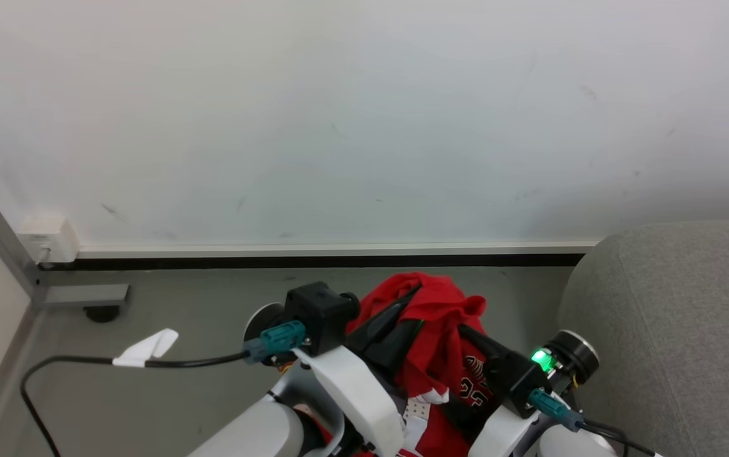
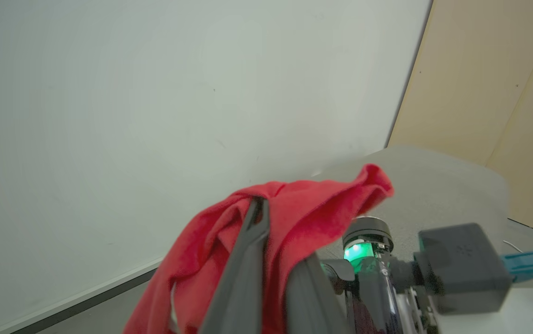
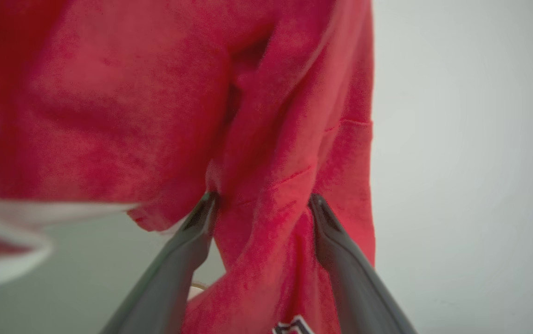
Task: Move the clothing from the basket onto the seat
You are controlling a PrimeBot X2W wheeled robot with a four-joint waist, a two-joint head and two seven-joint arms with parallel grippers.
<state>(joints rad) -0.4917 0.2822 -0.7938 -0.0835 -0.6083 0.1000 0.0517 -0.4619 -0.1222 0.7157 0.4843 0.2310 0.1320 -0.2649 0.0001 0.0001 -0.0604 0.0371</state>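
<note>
Closest in, my left gripper [image 2: 280,232] is clenched on the clothing [image 2: 294,208]. Its two dark fingers [image 2: 243,264] are pressed in on a fold of red cloth, which bunches over their tips and spills down both sides. Grip looks firm, with cloth right at the fingertips.

Over to my right gripper [image 3: 263,204], and here the fingers [image 3: 341,260] stand spread wide. The same red jersey hangs down between them and lies over both tips. That's an open hand under draped fabric, not a pinch. A bit of black-and-white lettering peeks out low between those fingers, and a white-trimmed edge hangs off to their left.

From the head, both grippers are raised side by side with the red bundle heaped across them. The jersey is up in the air between my two hands, and more of it trails down toward my forearms. The seat [image 1: 675,317], grey and rounded, sits just beyond my right gripper's outer side, close but not touching. Past my left gripper's outer side a black cable [image 1: 199,362] with a white tag [image 1: 146,348] runs across the grey floor [image 1: 212,298]. Ahead of both fingertips is the pale wall [image 1: 364,127].
</note>
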